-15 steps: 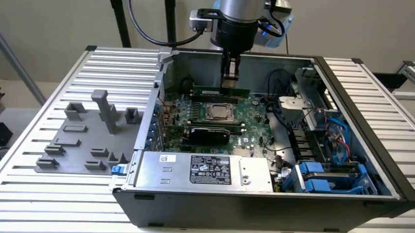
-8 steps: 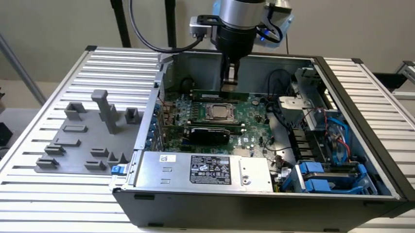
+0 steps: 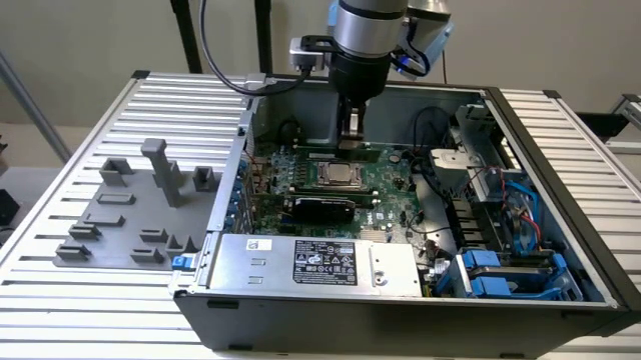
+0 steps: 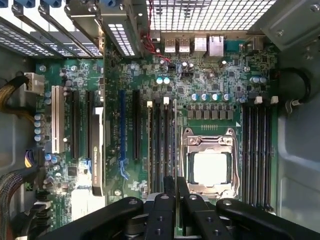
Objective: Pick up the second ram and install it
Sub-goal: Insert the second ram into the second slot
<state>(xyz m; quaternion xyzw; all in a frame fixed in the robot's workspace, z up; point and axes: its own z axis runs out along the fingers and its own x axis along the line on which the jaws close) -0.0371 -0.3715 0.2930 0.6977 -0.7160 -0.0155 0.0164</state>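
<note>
**q:** where's the second ram point(image 4: 175, 145) atm?

**a:** in the claw point(image 4: 175, 182); fingers clenched on its flat faces, so from the wrist cam it's just a thin strip seen edge-on btwn them.

**q:** why hold it like that?

**a:** imo so the long edge runs the same way as the dimm slots point(image 4: 161, 150); the stick sits over the slot nearest the cpu socket point(image 4: 209, 167), so the contact edge could go straight down w/o twisting; the grip looks about mid-length, prob to stop it tipping.

**q:** seated yet?

**a:** not yet tbh; in the exterior view the second ram point(image 3: 362, 154) is a green sliver under the claw, still clearly above the mobo point(image 4: 220, 85), just behind the socket; it's not touching the slot yet; the white latch tabs at the slot ends are too small to read.

**q:** rest of the scene?

**a:** arm drops straight down into the open case point(image 3: 401, 319), which lies on its side so the board faces up, guessing for top-down access; grey fixture blocks point(image 3: 165, 176) sit on the tabletop point(image 3: 90, 319) at the exterior view's left, well apart from the claw; they look like part holders.
</note>
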